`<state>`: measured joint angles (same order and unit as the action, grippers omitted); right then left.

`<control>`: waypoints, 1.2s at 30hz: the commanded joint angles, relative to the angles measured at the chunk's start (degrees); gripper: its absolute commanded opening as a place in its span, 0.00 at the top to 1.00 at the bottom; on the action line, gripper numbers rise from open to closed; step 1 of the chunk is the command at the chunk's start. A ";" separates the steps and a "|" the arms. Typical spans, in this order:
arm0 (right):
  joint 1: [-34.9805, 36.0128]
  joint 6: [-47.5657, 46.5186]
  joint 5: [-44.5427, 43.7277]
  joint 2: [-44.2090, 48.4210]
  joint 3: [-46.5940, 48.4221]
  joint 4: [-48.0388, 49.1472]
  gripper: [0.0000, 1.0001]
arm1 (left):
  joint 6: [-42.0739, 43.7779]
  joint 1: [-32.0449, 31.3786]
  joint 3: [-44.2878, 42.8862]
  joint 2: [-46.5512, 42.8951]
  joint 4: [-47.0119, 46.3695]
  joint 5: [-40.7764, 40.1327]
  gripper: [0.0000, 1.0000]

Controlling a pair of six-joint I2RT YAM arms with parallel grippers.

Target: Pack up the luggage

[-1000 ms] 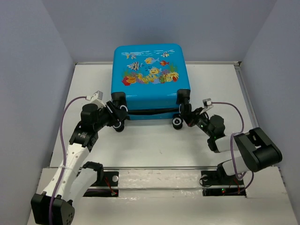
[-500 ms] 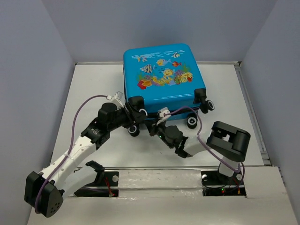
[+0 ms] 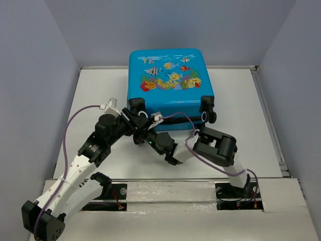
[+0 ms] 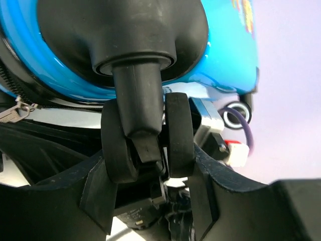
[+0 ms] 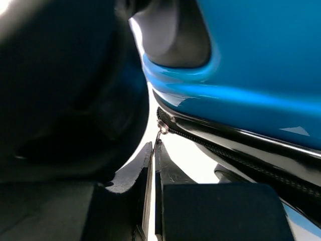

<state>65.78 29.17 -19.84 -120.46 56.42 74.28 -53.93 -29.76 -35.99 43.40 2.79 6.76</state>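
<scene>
Counting from the top view gives one luggage point(image 3: 168, 90), two arms and two grippers. The luggage is laid flat on the table point(image 3: 100, 95), toward the far middle, with the fish-printed face up and the wheeled end turned toward the arm bases. Four casters are counted on that near end. The near-right casters are left free.

The upper near-left caster point(image 4: 145, 140) is seen in the left wrist view as two black discs on one stem. It is clamped between the fingers point(image 4: 98, 191) of the left gripper point(image 4: 148, 186), whose jaws are held about half apart by it.

The right gripper point(image 5: 153, 165) is closed to a thin slit. One small metal zip pull point(image 5: 160, 131) is pinched at its tips, just below the black zip point(image 5: 225, 150) at the near-left corner of the shell.

In the top view both sets of fingertips and the upper near-left caster are crowded together and partly covered by the wrists. The left half of the right wrist view is filled by a dark, blurred mass that cannot be identified. Only the corner of the shell is shown there.
</scene>
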 commanded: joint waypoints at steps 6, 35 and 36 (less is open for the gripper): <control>5.24 3.87 5.70 28.93 -28.08 -5.77 0.23 | -4.25 -4.08 4.60 -2.97 -27.47 15.73 0.94; -5.84 -9.75 8.94 39.96 -7.38 -39.93 0.09 | -2.49 -4.08 9.71 1.78 -33.28 13.80 0.19; -5.84 -9.22 7.89 39.26 -7.21 -38.70 0.11 | -2.49 -4.08 9.88 1.60 -33.20 13.98 0.19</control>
<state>60.45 20.08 -9.54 -78.98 44.60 25.32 -58.41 -33.39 -25.96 47.03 -20.82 18.59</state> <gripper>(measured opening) 0.923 0.808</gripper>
